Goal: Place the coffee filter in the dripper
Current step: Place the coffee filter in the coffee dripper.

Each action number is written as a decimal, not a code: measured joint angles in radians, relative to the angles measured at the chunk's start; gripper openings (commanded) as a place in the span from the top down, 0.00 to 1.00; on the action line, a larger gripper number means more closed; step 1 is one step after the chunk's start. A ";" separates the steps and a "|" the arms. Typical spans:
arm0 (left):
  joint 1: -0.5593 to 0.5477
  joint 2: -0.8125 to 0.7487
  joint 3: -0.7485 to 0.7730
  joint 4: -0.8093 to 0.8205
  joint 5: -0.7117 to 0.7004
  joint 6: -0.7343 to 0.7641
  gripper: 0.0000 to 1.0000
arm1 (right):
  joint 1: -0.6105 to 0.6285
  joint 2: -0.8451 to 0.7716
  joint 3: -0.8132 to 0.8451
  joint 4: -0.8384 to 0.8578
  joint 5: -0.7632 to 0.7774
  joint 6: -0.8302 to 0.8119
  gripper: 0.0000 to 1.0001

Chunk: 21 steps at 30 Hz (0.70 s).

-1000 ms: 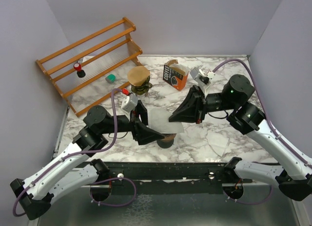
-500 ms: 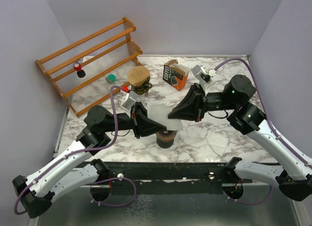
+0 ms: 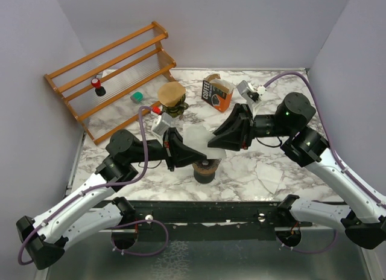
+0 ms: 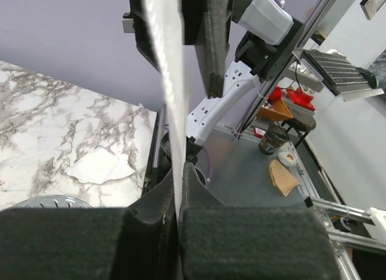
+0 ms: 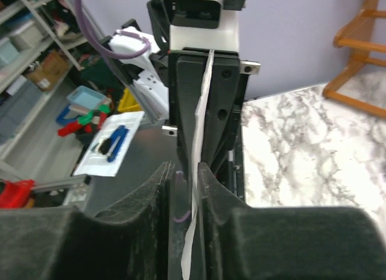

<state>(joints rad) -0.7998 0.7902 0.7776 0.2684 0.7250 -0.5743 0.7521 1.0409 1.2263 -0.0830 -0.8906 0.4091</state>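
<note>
A white coffee filter (image 3: 198, 138) hangs upright in the air between my two grippers, just above the dark dripper (image 3: 205, 170) near the table's front. My left gripper (image 3: 192, 151) is shut on the filter's left edge. In the left wrist view the filter (image 4: 166, 69) shows edge-on, pinched at the left gripper (image 4: 179, 167). My right gripper (image 3: 212, 141) faces it from the right. In the right wrist view the right gripper (image 5: 184, 167) has its jaws apart, and the filter's edge (image 5: 202, 111) runs between them, resting against the right-hand pad.
A wooden rack (image 3: 108, 66) stands at the back left with a red-capped item (image 3: 96, 84) on it. Beside it are a teal object (image 3: 137, 97), a carafe with a brown filter (image 3: 171, 96) and an orange coffee box (image 3: 216, 93). A loose white filter (image 3: 269, 174) lies front right.
My left gripper has closed on the filter and my right gripper's jaws have parted. Both grippers and the filter have shifted slightly toward the back.
</note>
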 measured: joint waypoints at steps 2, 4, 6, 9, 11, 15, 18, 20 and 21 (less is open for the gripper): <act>0.000 -0.004 0.000 -0.006 0.002 0.020 1.00 | 0.000 0.000 0.000 -0.013 0.012 -0.007 0.57; 0.000 -0.012 0.000 -0.024 0.005 0.050 1.00 | 0.000 0.000 0.003 -0.030 0.024 -0.017 0.53; 0.000 -0.024 0.002 -0.058 0.010 0.096 1.00 | 0.000 0.000 0.014 -0.050 0.039 -0.026 0.51; 0.000 -0.043 0.014 -0.129 0.010 0.182 1.00 | 0.000 -0.006 0.039 -0.085 0.065 -0.046 0.50; 0.000 -0.056 0.019 -0.169 0.009 0.235 1.00 | 0.001 -0.017 0.050 -0.100 0.086 -0.058 0.50; 0.000 -0.064 0.034 -0.253 0.008 0.337 1.00 | 0.001 -0.036 0.069 -0.115 0.118 -0.072 0.49; 0.000 -0.052 0.044 -0.303 0.008 0.397 1.00 | 0.001 -0.032 0.097 -0.126 0.124 -0.078 0.50; 0.000 -0.046 0.046 -0.322 0.006 0.428 1.00 | 0.001 -0.025 0.111 -0.133 0.127 -0.080 0.50; 0.000 -0.045 0.046 -0.333 0.001 0.451 1.00 | 0.001 -0.022 0.116 -0.136 0.131 -0.081 0.50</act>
<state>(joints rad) -0.7998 0.7448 0.8234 -0.0643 0.7258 -0.1230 0.7528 1.0191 1.3426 -0.2188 -0.7597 0.3279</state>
